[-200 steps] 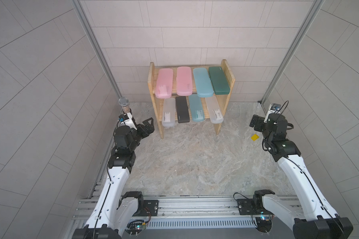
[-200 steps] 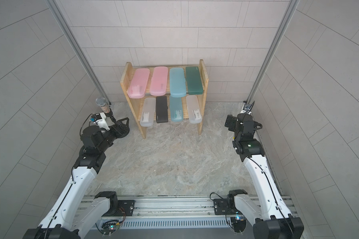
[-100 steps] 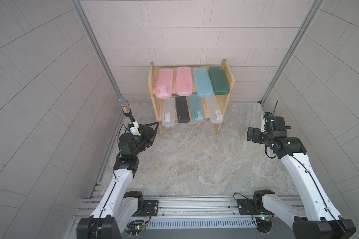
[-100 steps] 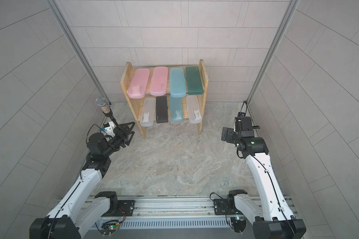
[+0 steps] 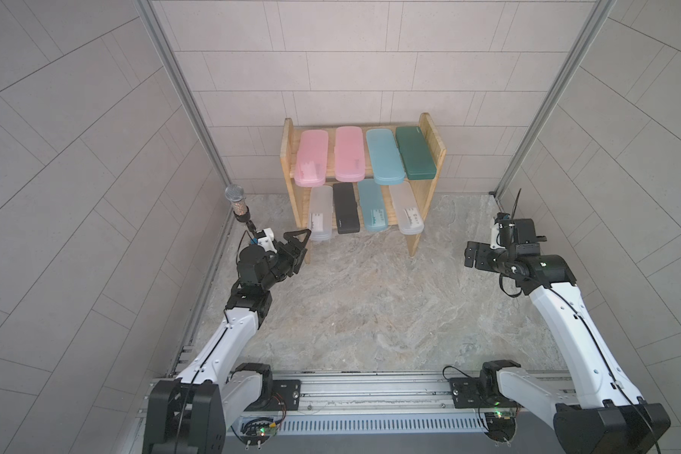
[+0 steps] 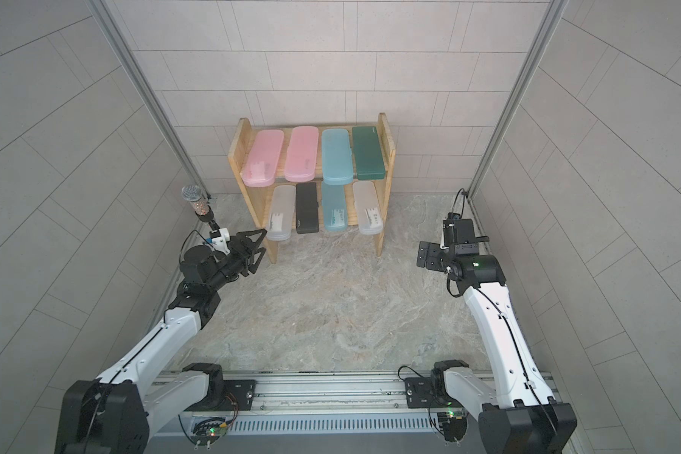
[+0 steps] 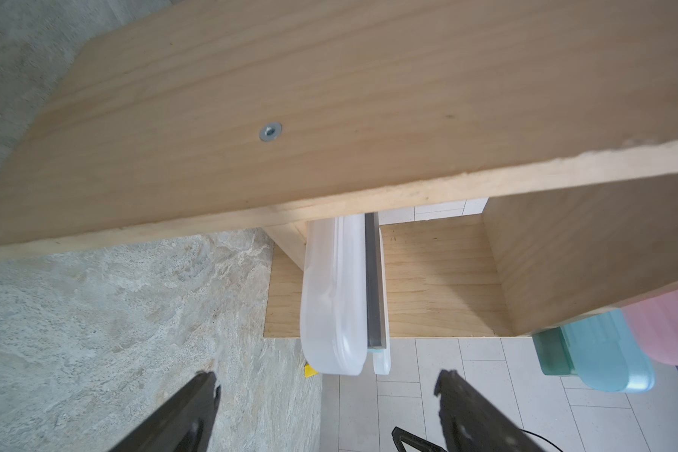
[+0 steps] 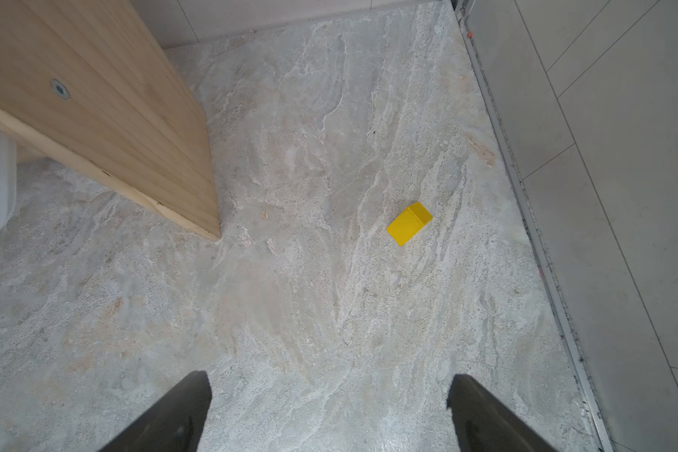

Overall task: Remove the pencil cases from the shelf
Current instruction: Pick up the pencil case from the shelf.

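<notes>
Left hand (image 5: 301, 245) gapes wide near the frosted clear pencil case (image 5: 321, 214) at the lower-left end of the shelf (image 5: 433, 135); right hand (image 5: 471, 255) hangs open, empty.

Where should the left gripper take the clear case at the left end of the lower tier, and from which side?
Best bet: the front end of the clear case, sticking out past the shelf board. Come straight in from the front, jaws above and below its flat faces: the side panel and the black case hem in its long edges.

White-shelled left arm (image 5: 229, 338) and right arm (image 5: 567, 326), black joints, thin black cables — black triangular-fingered left pincer (image 5: 306, 244)
</notes>
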`<state>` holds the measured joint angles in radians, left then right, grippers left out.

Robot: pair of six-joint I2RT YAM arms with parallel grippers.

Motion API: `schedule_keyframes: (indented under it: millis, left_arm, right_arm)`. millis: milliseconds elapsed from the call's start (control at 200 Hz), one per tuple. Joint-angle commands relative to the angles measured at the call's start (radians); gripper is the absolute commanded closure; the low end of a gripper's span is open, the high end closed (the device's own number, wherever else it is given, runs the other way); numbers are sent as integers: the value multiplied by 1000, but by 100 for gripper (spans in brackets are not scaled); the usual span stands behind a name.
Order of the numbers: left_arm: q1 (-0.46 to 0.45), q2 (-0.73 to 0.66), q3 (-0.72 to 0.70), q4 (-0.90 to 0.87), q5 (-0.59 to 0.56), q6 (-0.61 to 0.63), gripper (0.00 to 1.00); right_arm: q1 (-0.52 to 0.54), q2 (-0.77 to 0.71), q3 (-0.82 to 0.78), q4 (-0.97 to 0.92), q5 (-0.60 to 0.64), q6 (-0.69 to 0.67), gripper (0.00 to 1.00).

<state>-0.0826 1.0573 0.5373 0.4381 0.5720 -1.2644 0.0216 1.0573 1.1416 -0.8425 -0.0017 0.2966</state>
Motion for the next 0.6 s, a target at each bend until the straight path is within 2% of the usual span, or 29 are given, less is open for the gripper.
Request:
schedule_keyframes:
  millis: [0,260,595]
  left_arm:
    - [-21,28,49,47,-38,23,8]
    - [-38,118,86,80,-58,39,15]
    - [-42,173,99,140,-77,19,35]
  right_arm:
    - [6,5,29,-19,-3,6,1]
    - [5,27,45,-18,-4,-7,2]
    - [6,18,37,-15,-9,-1,7]
